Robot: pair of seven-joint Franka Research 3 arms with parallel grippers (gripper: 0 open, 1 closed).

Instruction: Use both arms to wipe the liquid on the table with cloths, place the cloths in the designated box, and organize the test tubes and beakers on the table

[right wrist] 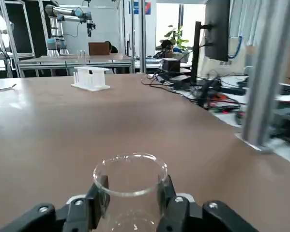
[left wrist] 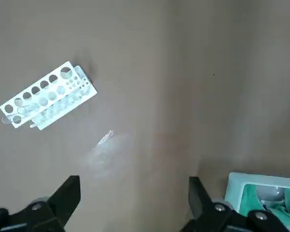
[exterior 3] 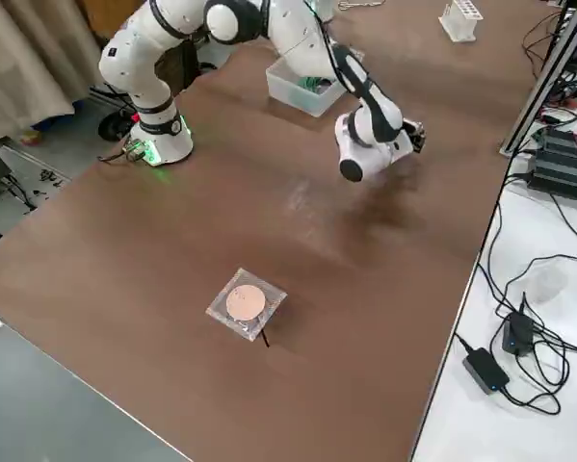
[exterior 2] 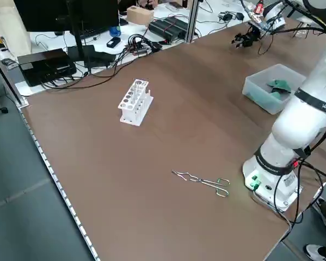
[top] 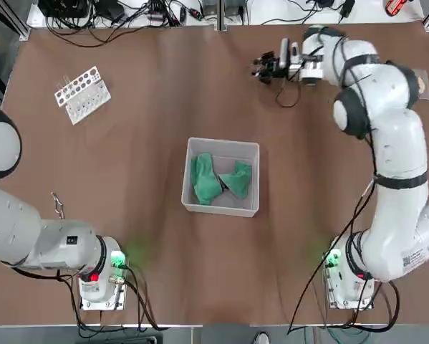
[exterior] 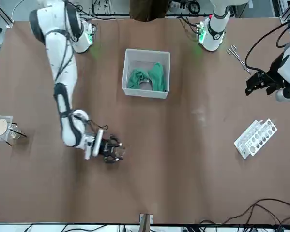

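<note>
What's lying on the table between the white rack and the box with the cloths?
Nothing: the top view shows bare tabletop between the rack and the box.

Brown table (top: 150, 265); on it: bin (top: 221, 205), rack (top: 87, 99), metal tongs (exterior 2: 203, 181).

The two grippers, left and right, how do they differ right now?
The left gripper has its fingers wide apart with nothing between them; the right gripper has its fingers closed on a clear glass beaker. The left gripper points down at the table; the right gripper reaches out level over it. Both have black fingers.
</note>
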